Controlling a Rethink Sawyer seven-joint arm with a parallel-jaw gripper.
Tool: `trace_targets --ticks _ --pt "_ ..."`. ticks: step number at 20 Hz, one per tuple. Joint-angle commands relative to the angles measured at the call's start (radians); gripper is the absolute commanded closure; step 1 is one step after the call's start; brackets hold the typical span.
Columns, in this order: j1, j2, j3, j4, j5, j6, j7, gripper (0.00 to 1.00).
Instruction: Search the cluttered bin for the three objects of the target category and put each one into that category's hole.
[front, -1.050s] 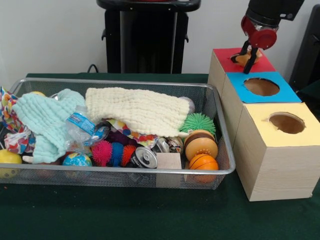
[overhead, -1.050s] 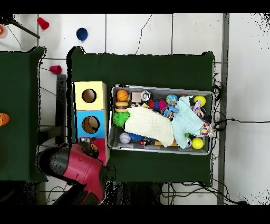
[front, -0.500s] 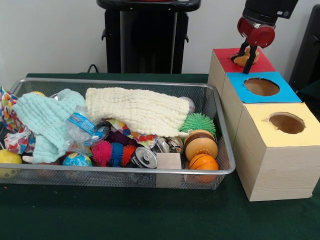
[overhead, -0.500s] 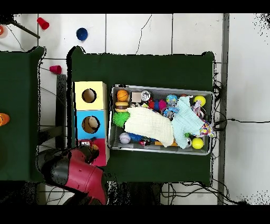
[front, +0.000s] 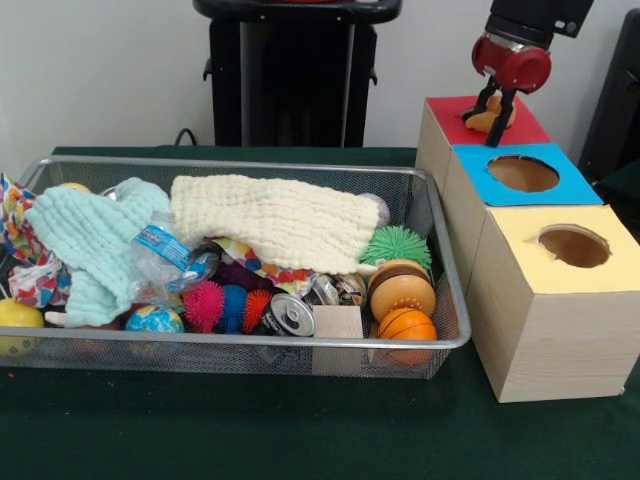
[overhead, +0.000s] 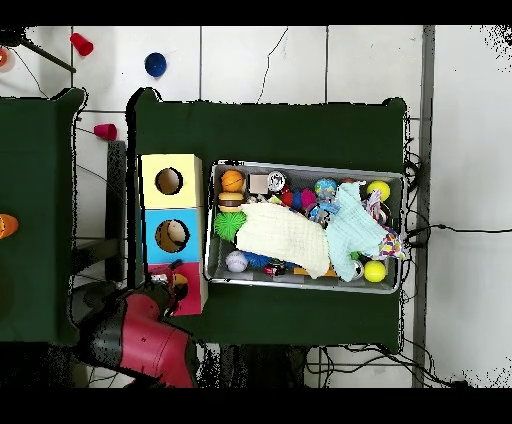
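Deposit step: gripper (front: 491, 102) over the red box (front: 447, 121), far right.

The fingers straddle a tan object (front: 487, 118) resting at the red box's hole; whether they grip it cannot be determined. Next move, by judgement: release if it is still held, lift away, confirm the drop, then return to the bin (front: 250, 162) on the left.

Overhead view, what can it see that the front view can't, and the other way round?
Only the overhead view shows the floor things: a blue cup, two red cups, and a second green table beside the main one. Only the front view clearly shows the claw above the red box, with an orange thing between its fingers, and the black stand behind the table. Both show the wire bin, the cream cloth, and the blue box and yellow box.
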Motion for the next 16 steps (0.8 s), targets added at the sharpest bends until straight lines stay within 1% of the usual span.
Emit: trace_targets --ticks 1,5,8,9,11,13,16 --pt "-0.019 0.04 0.009 -0.085 0.039 0.039 0.15 0.0" --pt "0.007 -0.017 -0.085 -0.112 -0.045 0.289 0.105 0.0" --pt "0.002 -0.075 -0.146 -0.142 -0.132 0.476 0.054 0.0" --pt "-0.007 -0.088 -0.159 -0.152 -0.157 0.52 0.037 0.0" --pt "-0.029 -0.11 -0.16 -0.163 -0.193 0.569 0.01 0.0" --pt "-0.051 -0.128 -0.157 -0.167 -0.219 0.597 -0.008 0.0" --pt "-0.088 -0.161 -0.133 -0.162 -0.242 0.604 -0.028 0.0"
